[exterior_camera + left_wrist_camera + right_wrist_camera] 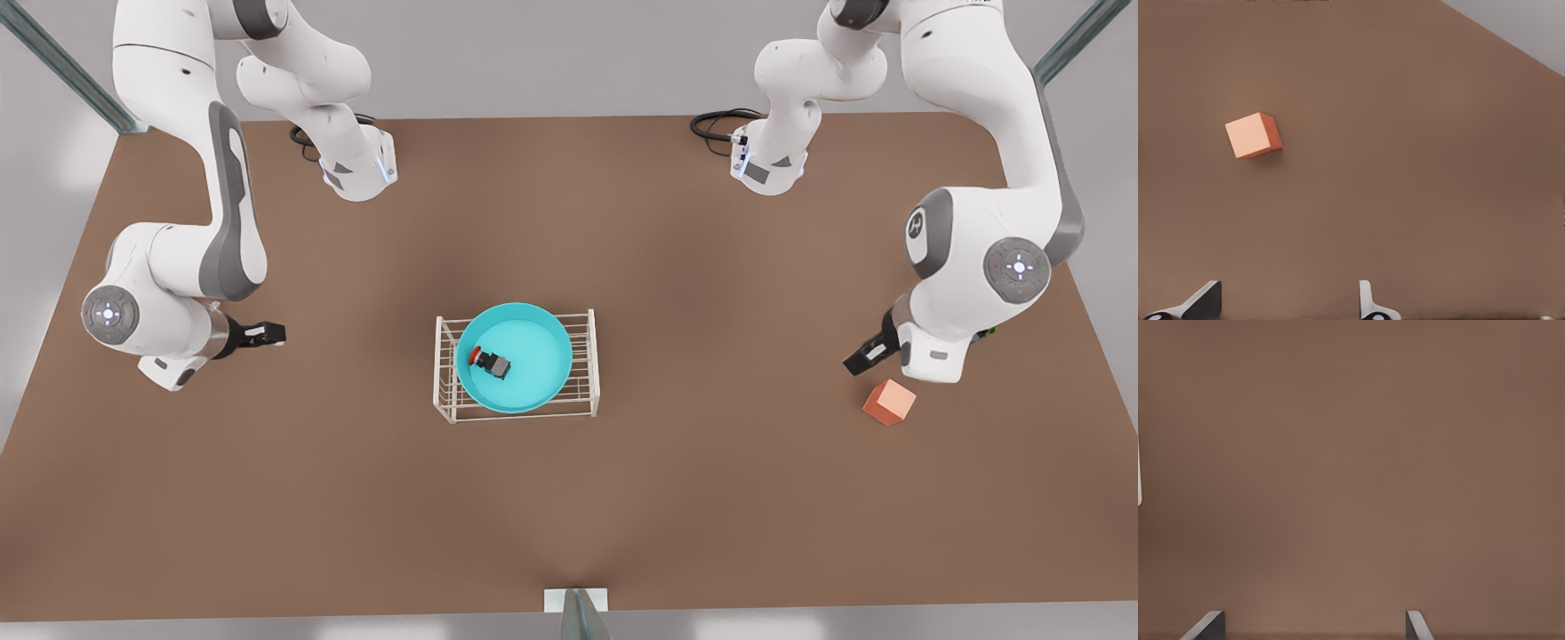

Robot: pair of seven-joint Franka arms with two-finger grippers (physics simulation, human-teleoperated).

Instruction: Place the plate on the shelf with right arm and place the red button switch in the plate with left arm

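The turquoise plate (539,350) rests on the white wire shelf (589,356) in the middle of the table. Inside the plate lies the red button switch (492,362), tipped on its side with the red cap toward the front view's left. My left gripper (861,360) hovers at the front view's right beside the orange cube, and its fingers (1203,301) stand open with nothing between them. At the front view's left, far from the shelf, my right gripper (271,334) is also open and empty, its fingertips (1208,625) over bare table.
An orange cube (889,402) (1253,135) lies on the table just in front of the left gripper. Both arm bases and black cables (716,124) stand at the table's back edge. The brown table (569,516) spreads wide around the shelf.
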